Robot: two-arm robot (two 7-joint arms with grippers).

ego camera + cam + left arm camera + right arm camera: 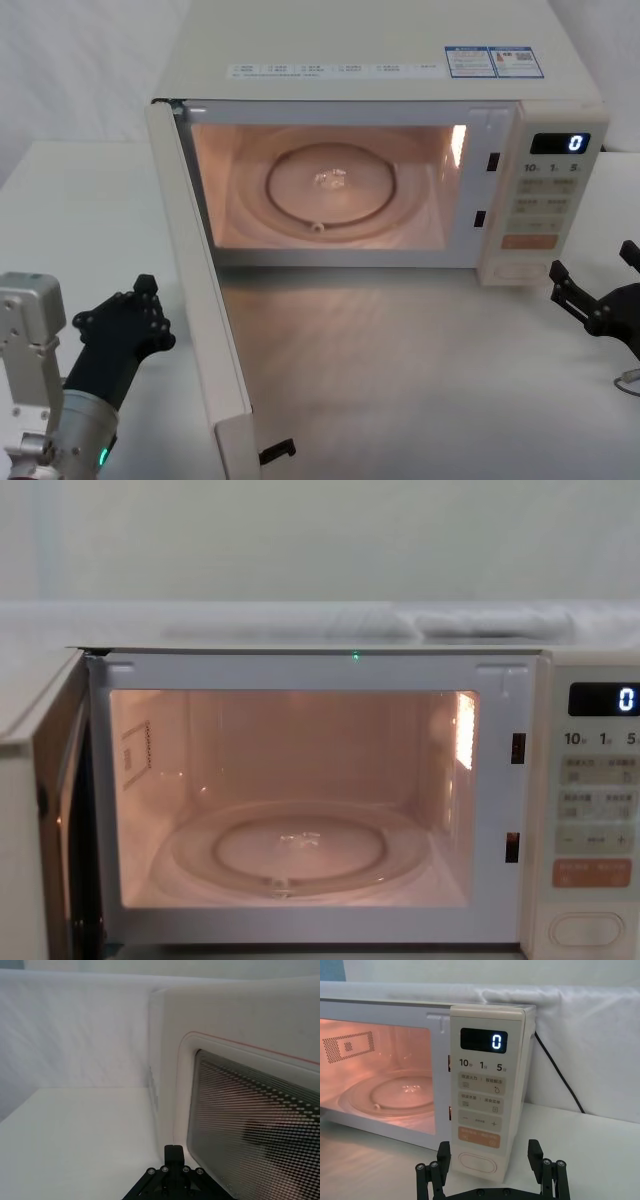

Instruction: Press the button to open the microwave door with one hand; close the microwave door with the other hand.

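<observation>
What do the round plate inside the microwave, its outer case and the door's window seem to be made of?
The turntable plate looks like clear glass: it glints and the cavity floor shows through. The microwave case seems to be cream plastic or painted metal with a smooth, matte-to-satin finish; which one cannot be told. The microwave door has a dark window backed by a fine perforated mesh, probably metal behind a clear pane.

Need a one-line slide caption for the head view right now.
Microwave door swung wide open, cavity lit; left gripper outside the door, right gripper open near the button.
</observation>
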